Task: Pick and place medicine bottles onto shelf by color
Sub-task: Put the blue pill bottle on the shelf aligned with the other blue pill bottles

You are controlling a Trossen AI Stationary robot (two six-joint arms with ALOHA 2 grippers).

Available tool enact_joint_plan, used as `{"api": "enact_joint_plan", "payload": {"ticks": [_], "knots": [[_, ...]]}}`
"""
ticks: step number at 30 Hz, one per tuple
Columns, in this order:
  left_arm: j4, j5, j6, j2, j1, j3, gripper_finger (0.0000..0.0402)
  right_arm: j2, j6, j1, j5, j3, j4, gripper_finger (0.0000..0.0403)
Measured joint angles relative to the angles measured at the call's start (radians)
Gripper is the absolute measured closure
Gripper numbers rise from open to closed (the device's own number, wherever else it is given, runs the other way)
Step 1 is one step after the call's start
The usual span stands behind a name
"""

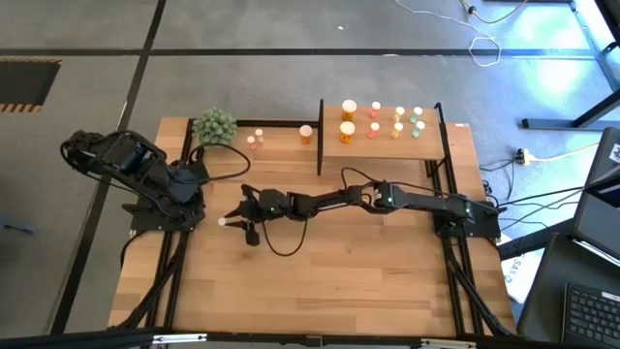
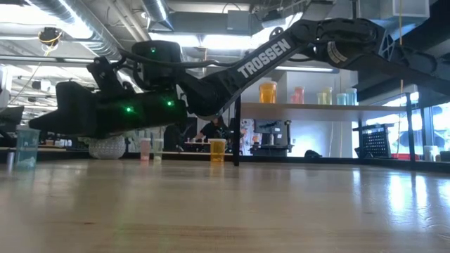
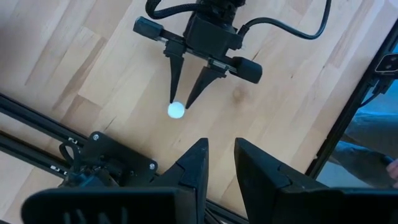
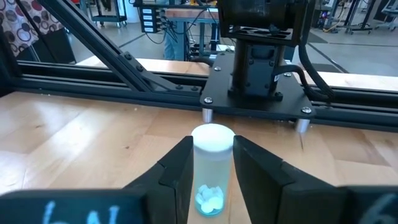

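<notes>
right gripper (image 1: 229,220): reached across to the left half of the table, low over the wood. I see both fingers (image 4: 177,171) pressed on a small white-capped bottle (image 4: 211,171), upright, standing on the table.
left gripper (image 3: 219,163): parked near its base at the table's left edge, fingers nearly together, nothing between them.
shelf (image 1: 383,147): far right of the table; orange, pink and pale bottles already sit on the board.
loose bottles: one orange bottle (image 1: 306,134) and one small pink and one small pale yellow-green bottle on the table left of the shelf, beside the plant ball (image 1: 214,126).
</notes>
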Motion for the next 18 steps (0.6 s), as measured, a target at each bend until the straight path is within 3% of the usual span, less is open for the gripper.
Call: {"api": "enact_joint_plan", "payload": {"ticks": [12,18], "knots": [[0.0,0.0,0.0,0.0,0.0,0.0,0.033,0.0,0.03,-0.033,-0.001,0.0,-0.01,0.0287],[0.0,0.0,0.004,0.0,0.0,0.0,0.033,0.0,0.052,-0.041,-0.108,0.0,-0.016,0.0287]]}}
